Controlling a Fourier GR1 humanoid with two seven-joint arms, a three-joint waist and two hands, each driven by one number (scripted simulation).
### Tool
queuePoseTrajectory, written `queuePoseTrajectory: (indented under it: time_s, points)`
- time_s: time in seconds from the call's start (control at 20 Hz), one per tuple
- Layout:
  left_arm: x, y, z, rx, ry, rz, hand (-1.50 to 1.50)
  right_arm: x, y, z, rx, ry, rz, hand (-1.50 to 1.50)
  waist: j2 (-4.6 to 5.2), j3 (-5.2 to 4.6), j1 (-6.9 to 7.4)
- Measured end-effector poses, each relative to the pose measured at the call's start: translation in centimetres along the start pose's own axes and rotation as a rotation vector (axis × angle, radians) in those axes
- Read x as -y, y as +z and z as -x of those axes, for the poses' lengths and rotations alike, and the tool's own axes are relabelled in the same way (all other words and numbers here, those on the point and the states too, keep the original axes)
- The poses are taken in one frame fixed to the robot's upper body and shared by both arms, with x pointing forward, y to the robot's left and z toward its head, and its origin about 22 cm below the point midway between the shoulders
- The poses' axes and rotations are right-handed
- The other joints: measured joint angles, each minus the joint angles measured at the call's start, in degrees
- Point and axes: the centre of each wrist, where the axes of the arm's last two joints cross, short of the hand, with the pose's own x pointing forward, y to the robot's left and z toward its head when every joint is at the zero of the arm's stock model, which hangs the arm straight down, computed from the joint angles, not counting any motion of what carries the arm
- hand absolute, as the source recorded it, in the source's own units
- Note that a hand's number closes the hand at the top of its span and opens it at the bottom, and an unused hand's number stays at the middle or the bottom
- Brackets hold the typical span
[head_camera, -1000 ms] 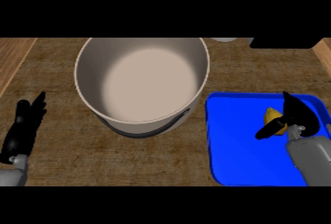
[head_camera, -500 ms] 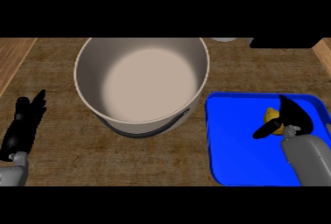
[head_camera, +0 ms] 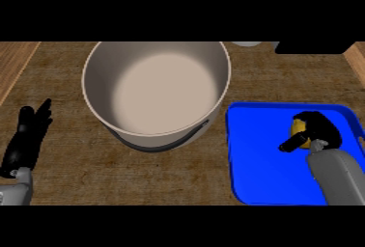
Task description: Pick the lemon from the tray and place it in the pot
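On the tray (head_camera: 264,169), right hand (head_camera: 318,129) fingers curl around the lemon (head_camera: 299,131) (mostly hidden).

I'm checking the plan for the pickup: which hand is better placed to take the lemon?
The right hand: it is already curled over the lemon on the blue tray. The left hand rests open at the counter's far left, left of the pot.

Kitchen setting, brown wood-grain counter (head_camera: 64,72) seen from steeply above, large pale pot (head_camera: 157,91) standing on it, bright blue tray (head_camera: 264,169) just beside the pot, paler wooden edging along the left side
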Motion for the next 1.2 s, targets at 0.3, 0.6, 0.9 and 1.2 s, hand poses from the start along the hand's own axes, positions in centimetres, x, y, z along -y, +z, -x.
queuePoseTrajectory:
  time_s: [0.3,0.6,0.9,1.2]
  points:
    - [-0.1,-0.6,-0.3,-0.002,0.003,0.003,0.0,-0.2,-0.3,0.7,0.065,0.053,0.097,1.5,-0.11,-0.07,-0.02]
    - [0.5,-0.2,-0.1,-0.002,-0.003,0.002,0.0,0.5,-0.3,0.3,0.121,0.108,0.172,1.5,-0.05,0.05,0.08]
    - [0.7,-0.1,0.2,0.006,-0.002,0.014,0.0,2.4,0.6,-1.5,0.515,0.293,0.106,1.5,0.27,0.23,1.03]
    - [0.7,-0.1,0.3,-0.004,0.001,0.002,0.0,6.5,0.6,-1.5,0.757,0.377,0.196,1.5,0.2,0.25,0.37]
